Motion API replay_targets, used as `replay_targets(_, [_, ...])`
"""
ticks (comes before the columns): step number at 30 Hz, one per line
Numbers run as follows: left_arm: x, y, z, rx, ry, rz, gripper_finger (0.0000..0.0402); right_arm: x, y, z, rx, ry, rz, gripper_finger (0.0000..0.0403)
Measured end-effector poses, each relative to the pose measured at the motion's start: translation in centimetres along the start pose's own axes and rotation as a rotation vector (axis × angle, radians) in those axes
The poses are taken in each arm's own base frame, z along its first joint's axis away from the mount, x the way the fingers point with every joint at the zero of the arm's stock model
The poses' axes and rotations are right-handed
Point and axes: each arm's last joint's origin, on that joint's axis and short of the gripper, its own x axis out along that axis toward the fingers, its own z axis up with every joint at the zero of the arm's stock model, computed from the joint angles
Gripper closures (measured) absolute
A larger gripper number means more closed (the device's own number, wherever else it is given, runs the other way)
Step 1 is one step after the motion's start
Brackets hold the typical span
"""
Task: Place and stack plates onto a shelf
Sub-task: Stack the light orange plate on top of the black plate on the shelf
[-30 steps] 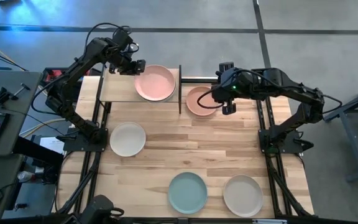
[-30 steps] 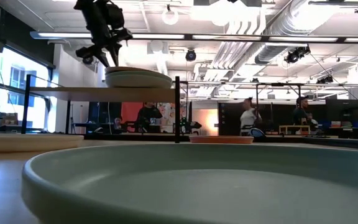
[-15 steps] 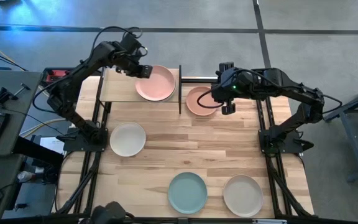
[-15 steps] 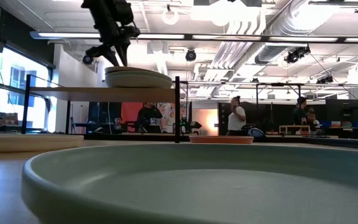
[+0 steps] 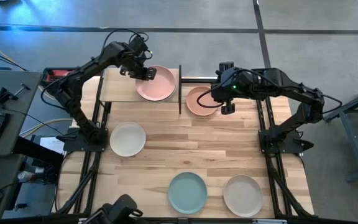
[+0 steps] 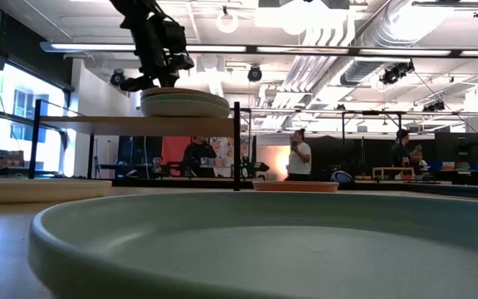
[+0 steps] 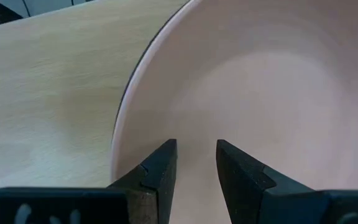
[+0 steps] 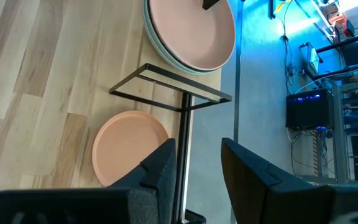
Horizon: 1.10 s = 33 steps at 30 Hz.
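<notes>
The shelf [image 5: 122, 89] stands at the table's far edge and carries a stack of plates with a pink plate [image 5: 157, 84] on top; the low view shows the stack [image 6: 185, 104] resting flat on the board. My left gripper [image 5: 143, 71] is over the pink plate's left part, fingers [image 7: 194, 158] a little apart with nothing between them. A salmon plate [image 5: 199, 101] lies flat on the table to the right of the shelf. My right gripper [image 5: 226, 104] hovers open by that plate's right rim, seen with its fingers [image 8: 197, 165] apart. My left gripper comes from above, slanting toward the table's right, and its fingertips [image 7: 163, 162] stand over the inner face of the pink plate [image 7: 272, 93] just inside the left rim. Whether they touch the plate, I cannot tell.
A white plate [image 5: 127, 139] lies at the table's left. A teal plate [image 5: 188, 192] and a beige plate [image 5: 243, 195] lie at the near edge. The shelf's black end frame [image 5: 179, 89] stands between the stack and the salmon plate. People move in the room behind [image 6: 299, 158].
My left gripper has moved toward the table's right, from beyond the shelf's far left part to above the pink plate's left rim. The stack has stayed in place.
</notes>
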Motion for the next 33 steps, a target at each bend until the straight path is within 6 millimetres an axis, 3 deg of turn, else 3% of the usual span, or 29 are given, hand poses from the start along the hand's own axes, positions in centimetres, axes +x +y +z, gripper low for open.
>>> replay_targets(11, [0.0, 0.0, 0.2, 0.013, -0.004, 0.004, 0.0296, 0.0, -0.1, 0.0, 0.000, -0.002, -0.010, 0.0293])
replay_targets(17, [-2.4, -0.7, 0.9, 0.048, -0.072, -0.028, 0.0296, 0.0, -0.1, 0.1, 0.017, -0.005, -0.012, 0.0293])
replay_targets(21, [-4.5, -1.6, 0.7, 0.107, -0.079, -0.039, 0.0296, 0.3, -0.5, -0.3, 0.167, -0.003, 0.007, 0.0293])
replay_targets(29, [-8.1, -3.5, -2.7, 0.303, -0.056, -0.047, 0.0296, 2.4, -1.1, -1.2, 0.430, 0.082, 0.122, 0.0293])
replay_targets(33, [-8.4, -2.9, -4.6, 0.292, -0.021, 0.093, 0.0296, 4.3, -0.8, -0.7, 0.442, 0.125, 0.159, 0.0293])
